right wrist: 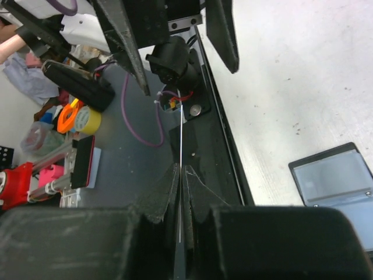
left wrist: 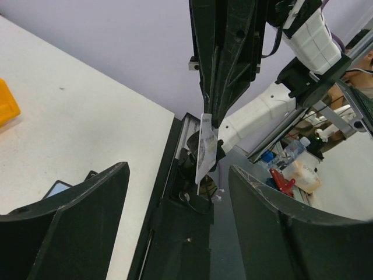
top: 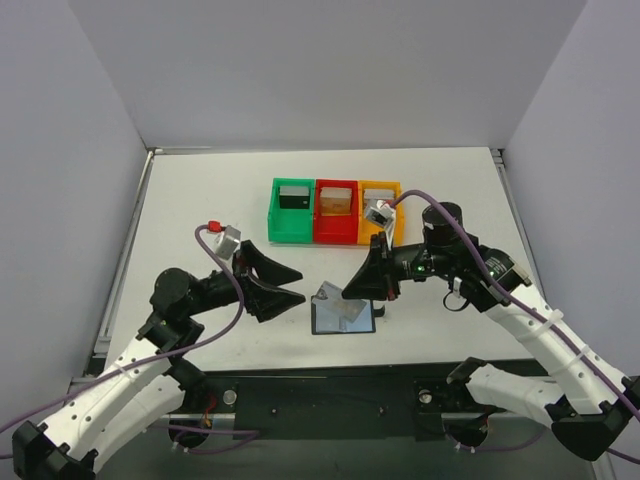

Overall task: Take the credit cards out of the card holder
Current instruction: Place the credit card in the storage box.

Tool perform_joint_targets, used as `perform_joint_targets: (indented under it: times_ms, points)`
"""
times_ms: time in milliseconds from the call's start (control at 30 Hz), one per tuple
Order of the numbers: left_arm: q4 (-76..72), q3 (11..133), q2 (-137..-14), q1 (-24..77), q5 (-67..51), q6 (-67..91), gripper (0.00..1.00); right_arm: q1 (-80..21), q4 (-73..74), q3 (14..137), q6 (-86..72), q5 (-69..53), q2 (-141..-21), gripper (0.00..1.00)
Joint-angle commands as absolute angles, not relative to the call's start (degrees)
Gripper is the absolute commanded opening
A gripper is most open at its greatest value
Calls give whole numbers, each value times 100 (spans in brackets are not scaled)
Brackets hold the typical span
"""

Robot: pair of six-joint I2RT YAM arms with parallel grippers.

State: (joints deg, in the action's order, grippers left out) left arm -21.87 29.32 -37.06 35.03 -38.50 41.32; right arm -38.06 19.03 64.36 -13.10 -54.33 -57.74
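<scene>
While the right gripper (top: 352, 288) is pinched shut on a card (left wrist: 205, 146) — thin and edge-on between its fingers — the left gripper (top: 300, 285) stands wide and holds nothing, its tips facing the card from close by. Just below the right gripper's tip lies the card holder (top: 345, 318) — open and flat on the table (top: 200, 190).

Identify the left arm (top: 120, 380) and right arm (top: 545, 340) by their white link shells, black joint housings and rows of small dark screw holes. You will find a purple cable (top: 420, 193) routed along each arm to a grey wrist camera block (top: 229, 240). The left block carries a red connector (top: 211, 224). The left gripper (top: 303, 284) and right gripper (top: 348, 292) are matte black, with broad triangular fingers (left wrist: 70, 227).
</scene>
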Motion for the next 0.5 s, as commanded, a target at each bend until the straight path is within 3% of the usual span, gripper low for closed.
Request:
perform_joint_targets:
  times_ms: [0, 467]
  points:
    - [-3523, 2891, -4156, 3472, -4586, 4631, 77, -3946, 1327, 6267, -1740, -5836, -5757, 0]
    - [-3867, 2900, -4491, 3656, -5089, 4922, 66, -4210, 1397, 6398, -1609, -5476, -5941, 0]
